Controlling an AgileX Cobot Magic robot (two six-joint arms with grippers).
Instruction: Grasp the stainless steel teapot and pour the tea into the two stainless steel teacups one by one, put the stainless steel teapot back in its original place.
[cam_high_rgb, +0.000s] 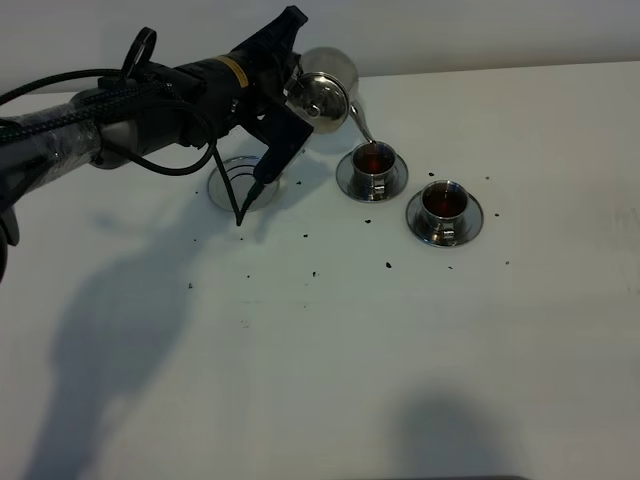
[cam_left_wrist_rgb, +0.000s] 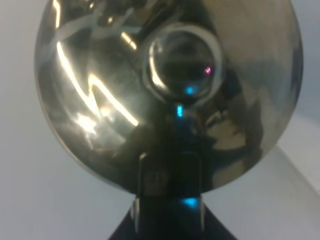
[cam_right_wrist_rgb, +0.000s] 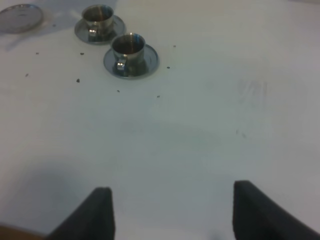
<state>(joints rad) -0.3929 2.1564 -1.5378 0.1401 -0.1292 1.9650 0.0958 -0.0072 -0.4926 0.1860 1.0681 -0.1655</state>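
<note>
My left gripper (cam_high_rgb: 292, 92) is shut on the handle of the stainless steel teapot (cam_high_rgb: 322, 92), which is lifted and tipped to the right. Its thin spout (cam_high_rgb: 361, 126) points down into the left teacup (cam_high_rgb: 372, 162), which holds reddish-brown tea. The right teacup (cam_high_rgb: 444, 203) on its saucer also holds tea. The round steel coaster (cam_high_rgb: 232, 184) lies bare under the arm. In the left wrist view the teapot's shiny body (cam_left_wrist_rgb: 125, 90) fills the picture above my gripper (cam_left_wrist_rgb: 169, 200). My right gripper (cam_right_wrist_rgb: 172, 215) is open above bare table, with both teacups (cam_right_wrist_rgb: 129, 47) (cam_right_wrist_rgb: 98, 17) far ahead of it.
Small dark specks (cam_high_rgb: 388, 265) are scattered over the white table (cam_high_rgb: 330, 360) around the cups and coaster. The left arm's black cable (cam_high_rgb: 228, 185) hangs down over the coaster. The coaster (cam_right_wrist_rgb: 20, 17) shows in a far corner of the right wrist view.
</note>
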